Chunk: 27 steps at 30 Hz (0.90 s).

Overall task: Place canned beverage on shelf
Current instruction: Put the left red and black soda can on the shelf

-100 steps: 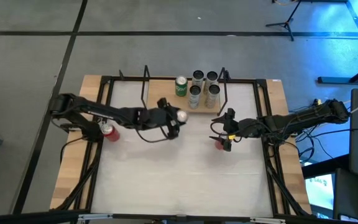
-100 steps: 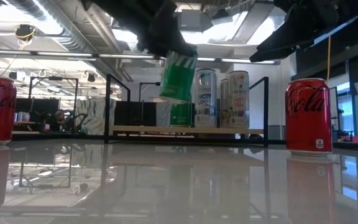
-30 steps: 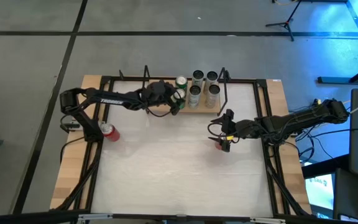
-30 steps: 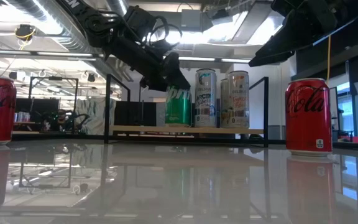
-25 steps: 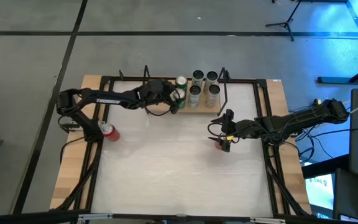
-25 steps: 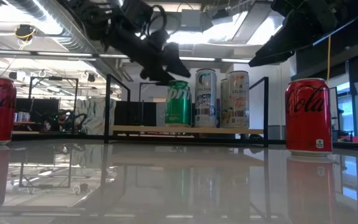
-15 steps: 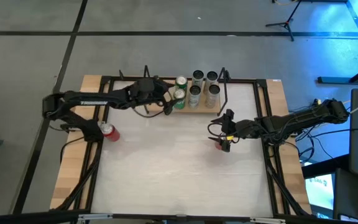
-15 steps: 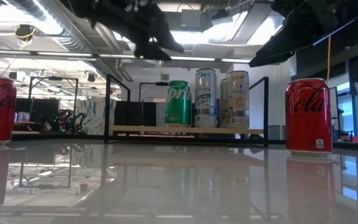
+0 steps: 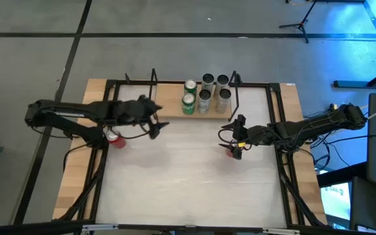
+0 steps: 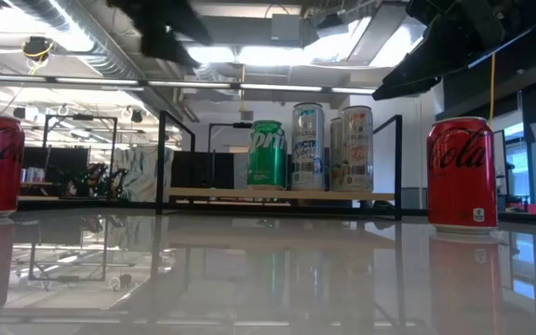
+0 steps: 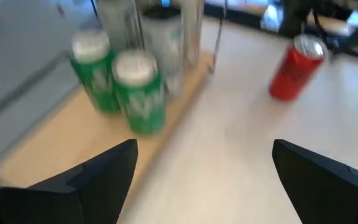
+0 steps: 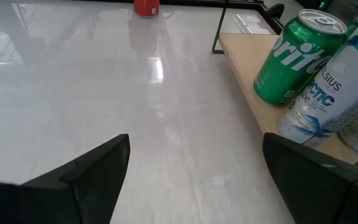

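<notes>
1. The left gripper [image 9: 154, 124] has let go of the green Sprite can [image 9: 188, 104], which now stands on the shelf [image 9: 172, 111], and pulled back, fingers apart and empty.
2. One red Coca-Cola can [image 9: 113, 138] waits at the table's left.
3. The right gripper [image 9: 235, 139] hovers, fingers apart, over another red can [image 10: 462, 174], still unshelved.

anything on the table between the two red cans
Nothing: the high view shows only bare white table between the left red can and the right red can.

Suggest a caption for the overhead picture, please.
Six cans stand on the shelf; left gripper open beside it, right gripper open over a red can.
</notes>
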{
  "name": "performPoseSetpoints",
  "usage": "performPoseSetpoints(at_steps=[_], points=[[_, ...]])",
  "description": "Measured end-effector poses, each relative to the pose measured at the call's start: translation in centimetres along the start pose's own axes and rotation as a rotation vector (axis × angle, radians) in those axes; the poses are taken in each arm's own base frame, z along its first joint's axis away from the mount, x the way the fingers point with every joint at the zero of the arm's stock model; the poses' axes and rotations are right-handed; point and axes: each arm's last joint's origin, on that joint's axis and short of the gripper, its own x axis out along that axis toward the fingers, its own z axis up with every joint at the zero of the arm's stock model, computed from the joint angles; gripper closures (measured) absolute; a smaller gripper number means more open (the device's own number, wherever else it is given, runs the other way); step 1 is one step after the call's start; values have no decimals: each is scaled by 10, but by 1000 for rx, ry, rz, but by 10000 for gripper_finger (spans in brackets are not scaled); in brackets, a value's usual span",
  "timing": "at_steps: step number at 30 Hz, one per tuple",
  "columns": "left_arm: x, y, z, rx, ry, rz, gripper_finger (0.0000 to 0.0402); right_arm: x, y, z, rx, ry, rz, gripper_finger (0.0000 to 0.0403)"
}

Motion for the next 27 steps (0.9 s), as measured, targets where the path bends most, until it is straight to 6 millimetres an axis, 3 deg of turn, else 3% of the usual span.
performPoseSetpoints(at_steps=[8,15,27], points=[[-35,-1,-37,-164,314,18,38,0,0,0,-2,-4,-6,40],[-50,5,-61,-292,563,146,38,0,0,0,-6,-4,-8,40],[-59,20,-74,-340,734,326,45,0,0,3,4,-33,-5,40]])
